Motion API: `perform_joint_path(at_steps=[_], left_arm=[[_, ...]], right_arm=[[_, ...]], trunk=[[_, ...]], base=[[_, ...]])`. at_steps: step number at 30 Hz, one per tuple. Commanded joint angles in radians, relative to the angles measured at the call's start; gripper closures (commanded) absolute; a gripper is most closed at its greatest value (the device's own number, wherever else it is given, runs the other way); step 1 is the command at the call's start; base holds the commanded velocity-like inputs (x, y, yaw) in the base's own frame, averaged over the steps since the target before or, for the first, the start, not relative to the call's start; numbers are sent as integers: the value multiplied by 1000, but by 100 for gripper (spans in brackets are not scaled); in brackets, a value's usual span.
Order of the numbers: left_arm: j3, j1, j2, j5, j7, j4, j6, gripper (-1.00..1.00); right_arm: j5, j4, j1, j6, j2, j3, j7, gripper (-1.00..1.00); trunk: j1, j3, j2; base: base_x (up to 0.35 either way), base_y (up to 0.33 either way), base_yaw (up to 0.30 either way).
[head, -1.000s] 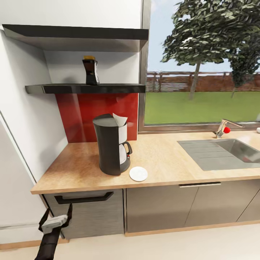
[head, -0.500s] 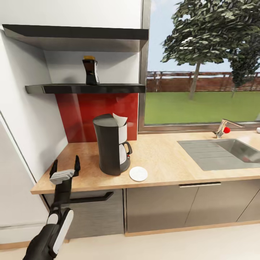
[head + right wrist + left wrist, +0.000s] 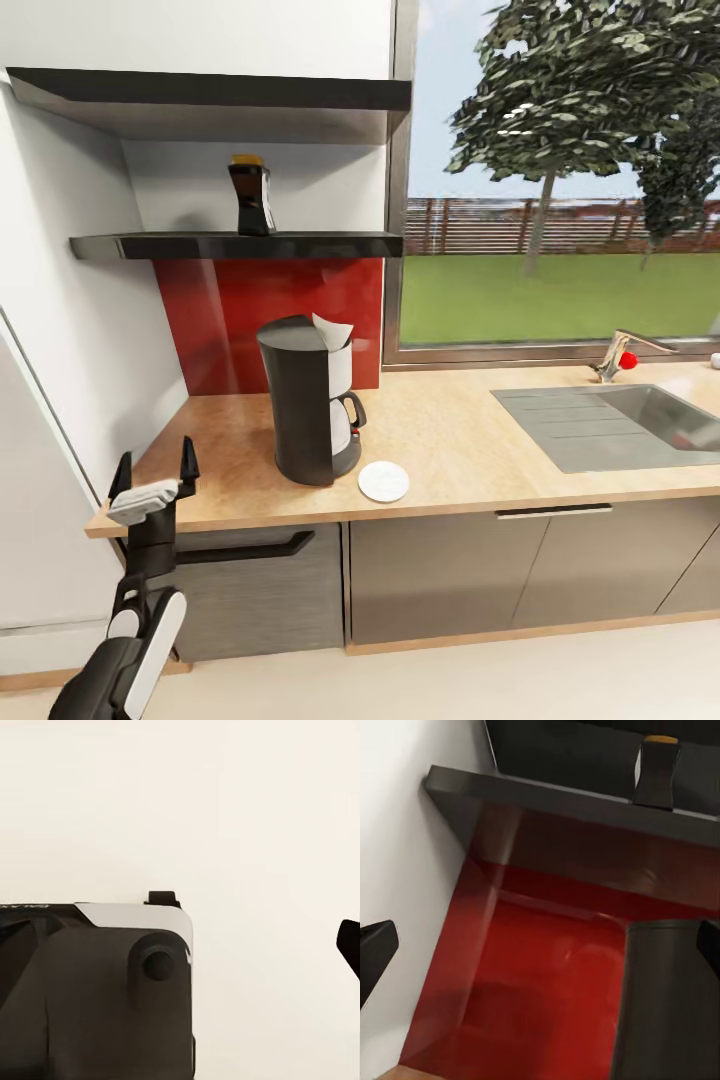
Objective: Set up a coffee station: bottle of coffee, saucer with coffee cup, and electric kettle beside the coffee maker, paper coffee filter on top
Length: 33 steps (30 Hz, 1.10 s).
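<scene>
The coffee maker (image 3: 310,400) stands on the kitchen countertop (image 3: 450,440), with the paper coffee filter (image 3: 334,331) sticking up from its top. To its right, at the counter's front, lies the saucer (image 3: 383,481) with nothing on it. The bottle of coffee (image 3: 250,195) stands on the kitchen shelf (image 3: 235,245) above. My left gripper (image 3: 155,466) is open at the counter's left front corner, well below the bottle (image 3: 658,772). The left wrist view looks up at the shelf (image 3: 547,799) and the coffee maker (image 3: 667,1005). My right gripper (image 3: 180,945) hangs open over the floor. The coffee cup and electric kettle are out of view.
A white wall (image 3: 80,330) closes off the counter's left end, close to my left gripper. A red backsplash (image 3: 260,320) sits behind the coffee maker. A sink (image 3: 620,425) with a faucet (image 3: 620,355) lies at the right under the window. Grey cabinet fronts (image 3: 440,575) run below.
My left gripper rose from below the counter's edge to counter height, then shifted slightly left and down. Everything on the counter and shelf stayed put.
</scene>
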<state>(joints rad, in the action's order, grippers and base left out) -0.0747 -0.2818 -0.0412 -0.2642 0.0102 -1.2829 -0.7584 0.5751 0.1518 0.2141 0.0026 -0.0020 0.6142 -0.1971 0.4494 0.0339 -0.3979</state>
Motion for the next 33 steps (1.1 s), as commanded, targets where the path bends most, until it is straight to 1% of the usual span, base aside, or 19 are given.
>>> perform_joint_path(at_steps=[1, 7, 10, 13, 16, 23, 24, 26, 27, 30, 31, 33], left_arm=[[1, 5, 0, -2, 1, -6, -7, -100], [5, 39, 0, 2, -2, -35, 1, -100], [8, 55, 5, 4, -2, -40, 7, -100], [12, 72, 22, 9, -4, -57, 11, -100], [24, 57, 35, 10, -5, -73, 28, -100], [64, 17, 45, 11, 9, -104, 68, -100], [107, -131, 48, 12, 18, -106, 220, -100], [127, -188, 54, 24, 41, -109, 262, -100], [132, -202, 54, 28, 48, -109, 276, -100], [155, -270, 60, 68, 97, -114, 358, -100], [163, -292, 63, 82, 112, -115, 378, -100], [172, -323, 67, 101, 127, -116, 397, -100]], right_arm=[[8, 1, 1, 0, -1, 8, -5, -100], [8, 0, 1, 0, -1, 9, -5, -100], [7, -5, 1, 0, -1, 9, -5, -100], [7, -15, 1, 0, -1, 9, -5, -100], [7, -18, 1, 0, 0, 9, -5, -100], [8, -47, 1, -1, -1, 9, -5, -100], [9, -63, 1, -1, -1, 9, -5, -100], [9, -69, 1, -2, -1, 9, -5, -100], [9, -70, 1, -3, -1, 9, -5, -100], [9, -73, 1, -4, -1, 9, -5, -100], [9, -73, 1, -4, -1, 9, -5, -100], [9, -74, 1, -4, -1, 9, -5, -100]], trunk=[[1, 2, -2], [1, 2, -2], [1, 2, -2], [1, 2, -2], [1, 2, -2], [1, 2, -2], [1, 2, -2], [1, 2, -2], [1, 2, -2], [1, 2, -2], [1, 2, -2], [1, 2, -2]], base=[[0, 0, 0], [0, 0, 0], [0, 0, 0], [0, 0, 0], [0, 0, 0], [0, 0, 0], [0, 0, 0], [0, 0, 0], [0, 0, 0], [0, 0, 0], [0, 0, 0], [0, 0, 0]])
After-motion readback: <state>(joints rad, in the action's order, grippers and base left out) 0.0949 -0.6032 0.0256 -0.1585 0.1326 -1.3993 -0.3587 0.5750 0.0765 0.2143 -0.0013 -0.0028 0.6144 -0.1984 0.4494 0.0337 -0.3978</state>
